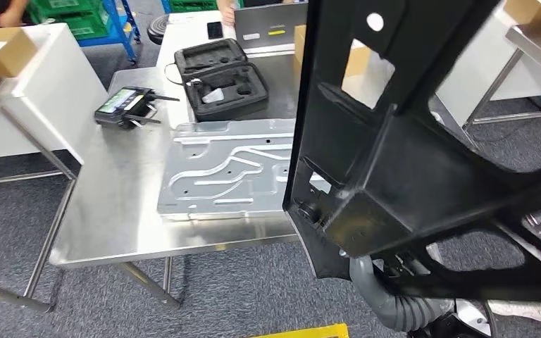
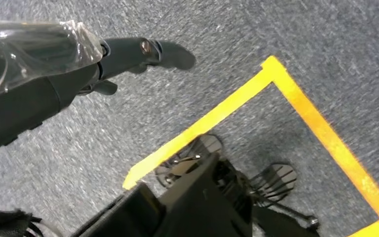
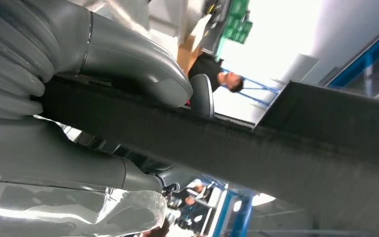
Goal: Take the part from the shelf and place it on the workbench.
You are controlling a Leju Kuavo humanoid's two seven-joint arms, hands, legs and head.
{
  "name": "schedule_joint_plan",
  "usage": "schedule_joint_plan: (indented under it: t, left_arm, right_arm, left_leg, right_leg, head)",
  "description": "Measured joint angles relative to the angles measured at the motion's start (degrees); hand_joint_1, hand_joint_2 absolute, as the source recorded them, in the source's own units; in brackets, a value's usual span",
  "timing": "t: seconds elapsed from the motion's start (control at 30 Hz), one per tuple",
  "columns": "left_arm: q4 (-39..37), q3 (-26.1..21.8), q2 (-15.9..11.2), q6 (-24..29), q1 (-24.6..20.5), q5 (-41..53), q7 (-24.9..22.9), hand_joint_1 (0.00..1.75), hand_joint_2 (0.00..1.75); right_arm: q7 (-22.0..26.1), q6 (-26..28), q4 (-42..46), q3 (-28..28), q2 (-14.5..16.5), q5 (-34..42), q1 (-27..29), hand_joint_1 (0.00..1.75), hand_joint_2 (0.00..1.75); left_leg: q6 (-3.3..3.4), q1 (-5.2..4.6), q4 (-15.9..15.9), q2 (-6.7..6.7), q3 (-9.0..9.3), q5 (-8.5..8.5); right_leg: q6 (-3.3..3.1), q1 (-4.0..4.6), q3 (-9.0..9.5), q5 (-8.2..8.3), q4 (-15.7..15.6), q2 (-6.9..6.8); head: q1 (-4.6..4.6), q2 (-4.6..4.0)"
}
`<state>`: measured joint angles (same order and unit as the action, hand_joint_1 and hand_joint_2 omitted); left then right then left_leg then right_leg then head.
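Right hand (image 3: 103, 94) fingers clamped around edge of black part (image 1: 408, 141); part held tilted, raised above right side of steel workbench (image 1: 113, 211). Left hand (image 2: 79, 69) hangs over grey carpet (image 2: 276, 29), fingers extended, grasping nothing. Metal plate (image 1: 225, 169) lies on workbench.

Right hand (image 3: 79, 123): grips the black part (image 3: 256, 148), thumb and fingers (image 3: 143, 74) clamped on opposite faces.
Person (image 3: 217, 74): beyond the part.
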<state>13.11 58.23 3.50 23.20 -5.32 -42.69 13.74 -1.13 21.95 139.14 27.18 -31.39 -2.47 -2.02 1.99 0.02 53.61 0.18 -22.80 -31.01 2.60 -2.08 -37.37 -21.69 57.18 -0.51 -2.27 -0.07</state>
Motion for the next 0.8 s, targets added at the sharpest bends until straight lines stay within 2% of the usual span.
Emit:
schedule_joint_plan:
  t: [0.07,0.1,0.17,0.2,0.23,0.27,0.33,0.37,0.4,0.43,0.47,0.53,0.57,0.6,0.67,0.7,0.73,0.77,0.8]
  left_arm:
    - [0.00,0.00,0.00,-0.01,-0.30,0.00,0.04,0.00,1.75]
    - [0.00,0.00,0.01,-0.04,-0.39,0.01,0.07,0.00,1.75]
    - [0.00,0.01,0.04,-0.15,-0.36,0.01,0.13,0.00,1.75]
    - [0.00,0.02,0.05,-0.24,-0.27,0.01,0.15,0.00,1.75]
    - [0.00,0.03,0.05,-0.31,-0.21,0.01,0.16,0.00,1.75]
    - [0.00,0.04,0.05,-0.38,-0.20,0.01,0.16,0.00,1.75]
    - [-0.01,0.04,-0.02,-0.50,-0.26,0.01,0.17,0.00,1.75]
    - [-0.02,0.05,-0.11,-0.62,-0.31,0.04,0.18,0.00,1.75]
    - [-0.03,0.07,-0.18,-0.79,-0.35,0.14,0.19,0.00,1.75]
    - [-0.04,0.10,-0.25,-1.03,-0.38,0.25,0.18,0.00,1.75]
    - [-0.04,0.17,-0.26,-1.32,-0.40,0.37,0.17,0.00,1.75]
    - [-0.04,0.38,-0.24,-2.10,-0.45,0.65,0.14,0.00,1.75]
    - [-0.04,0.47,-0.26,-2.52,-0.50,0.83,0.13,0.00,1.75]
    - [-0.04,0.54,-0.27,-2.96,-0.56,1.03,0.11,0.00,1.75]
    - [-0.04,0.70,-0.30,-3.74,-0.68,1.49,0.05,0.00,1.75]
    - [-0.04,0.85,-0.30,-4.10,-0.72,1.74,0.02,0.00,1.75]
    - [-0.04,1.07,-0.29,-4.42,-0.75,2.02,0.02,0.00,1.75]
    - [-0.04,1.31,-0.29,-4.73,-0.79,2.26,0.02,0.00,1.75]
    - [-0.04,1.53,-0.29,-4.95,-0.85,2.46,0.01,0.00,1.75]
  right_arm:
    - [-1.34,0.13,0.01,-0.16,-0.31,-0.83,-0.26,1.75,1.75]
    - [-2.22,0.15,0.00,-0.31,-0.57,-1.29,-0.36,1.75,1.75]
    - [-4.82,0.19,-0.03,-0.85,-1.39,-2.68,-0.62,1.75,1.75]
    - [-6.56,0.20,-0.06,-1.34,-1.99,-3.59,-0.74,1.75,1.75]
    - [-8.33,0.19,-0.13,-2.03,-2.71,-4.37,-0.86,1.75,1.75]
    - [-9.98,0.13,-0.23,-2.87,-3.51,-5.05,-0.98,1.75,1.75]
    - [-12.89,-0.33,-0.45,-4.83,-5.23,-7.16,-1.17,1.75,1.75]
    - [-14.65,-0.84,-0.67,-5.93,-6.14,-9.27,-1.24,1.75,1.75]
    - [-16.71,-1.52,-0.97,-7.12,-7.10,-11.85,-1.26,1.75,1.75]
    - [-18.86,-2.34,-1.42,-8.38,-8.10,-14.49,-1.21,1.75,1.75]
    - [-20.80,-3.28,-2.00,-9.73,-9.20,-16.95,-1.11,1.75,1.75]
    - [-23.82,-5.49,-3.53,-12.56,-11.64,-21.14,-0.71,1.75,1.75]
    - [-25.03,-6.75,-4.49,-14.00,-12.92,-23.25,-0.46,1.75,1.75]
    - [-26.13,-7.97,-5.49,-15.32,-14.09,-25.21,-0.17,1.75,1.75]
    - [-27.81,-10.40,-7.68,-17.53,-15.99,-28.82,0.65,1.75,1.75]
    - [-28.43,-11.68,-8.86,-18.49,-16.87,-30.60,1.19,1.75,1.75]
    - [-28.92,-12.96,-10.11,-19.43,-17.77,-32.41,1.72,1.75,1.75]
    - [-29.30,-14.13,-11.35,-20.34,-18.66,-34.13,2.17,1.75,1.75]
    - [-29.57,-15.08,-12.45,-21.16,-19.48,-35.37,2.55,1.75,1.75]
  left_leg:
    - [-0.57,0.30,3.90,-0.03,-1.93,-0.53]
    - [-0.96,0.40,7.56,-0.05,-4.02,-1.60]
    - [-1.47,0.42,15.49,-0.05,-9.28,-4.97]
    - [-1.46,0.41,17.88,-0.05,-11.33,-6.04]
    - [-1.26,0.35,18.28,-0.06,-12.45,-5.86]
    - [-0.84,0.22,16.51,-0.06,-12.50,-4.27]
    - [0.65,-0.40,8.81,-0.14,-10.48,1.20]
    - [1.46,-0.84,5.41,-0.21,-9.49,3.08]
    - [2.09,-1.22,3.23,-0.31,-8.83,4.10]
    - [2.42,-1.51,2.34,-0.39,-8.63,4.49]
    - [2.46,-1.65,2.18,-0.41,-8.60,4.44]
    - [2.40,-1.31,1.32,-0.36,-7.99,5.54]
    - [2.52,-1.10,0.91,-0.32,-7.66,5.92]
    - [2.64,-0.88,0.53,-0.28,-7.35,6.26]
    - [2.94,-0.87,0.48,-0.24,-7.28,6.30]
    - [2.96,-0.86,0.50,-0.24,-7.27,6.26]
    - [2.95,-0.83,0.54,-0.25,-7.24,6.18]
    - [2.86,-0.77,0.61,-0.28,-7.17,6.05]
    - [2.70,-0.66,0.76,-0.32,-7.08,5.85]
  right_leg:
    - [-0.62,-0.05,0.27,-0.37,0.00,0.20]
    - [-0.84,-0.04,0.41,-0.57,-0.02,0.28]
    - [-1.12,0.08,0.66,-1.04,-0.02,0.39]
    - [-1.18,0.20,0.87,-1.27,-0.02,0.48]
    - [-1.21,0.37,1.17,-1.50,-0.02,0.58]
    - [-1.22,0.58,1.56,-1.72,-0.03,0.67]
    - [-1.20,0.96,2.34,-2.08,-0.11,0.77]
    - [-1.12,1.08,2.64,-2.19,-0.19,0.81]
    - [-0.95,1.07,2.77,-2.28,-0.27,0.83]
    - [-0.72,0.98,2.82,-2.34,-0.34,0.86]
    - [-0.43,0.94,2.89,-2.38,-0.44,0.87]
    - [0.17,0.98,2.88,-2.72,-0.09,0.87]
    - [0.42,1.03,2.42,-3.65,1.16,0.86]
    - [0.63,1.07,1.44,-5.15,3.55,0.85]
    - [1.00,0.98,-1.89,-9.00,10.99,0.82]
    - [1.20,0.93,-3.32,-10.06,14.03,0.82]
    - [1.41,0.83,-3.96,-10.09,15.32,0.81]
    - [1.62,0.69,-3.47,-9.01,14.27,0.79]
    - [1.87,0.48,-1.89,-7.10,11.03,0.74]
  head:
    - [-0.01,0.00]
    - [-0.01,0.00]
    - [0.00,0.00]
    - [0.00,0.00]
    - [0.01,0.00]
    - [0.01,0.00]
    - [-0.02,0.00]
    - [-0.04,0.00]
    - [-0.04,0.00]
    - [-0.04,0.00]
    - [-0.03,0.00]
    - [-0.05,0.00]
    - [-0.08,0.00]
    - [-0.13,0.00]
    - [-0.15,0.00]
    - [-0.16,0.00]
    - [-0.15,0.00]
    - [-0.15,0.00]
    - [-0.16,0.00]
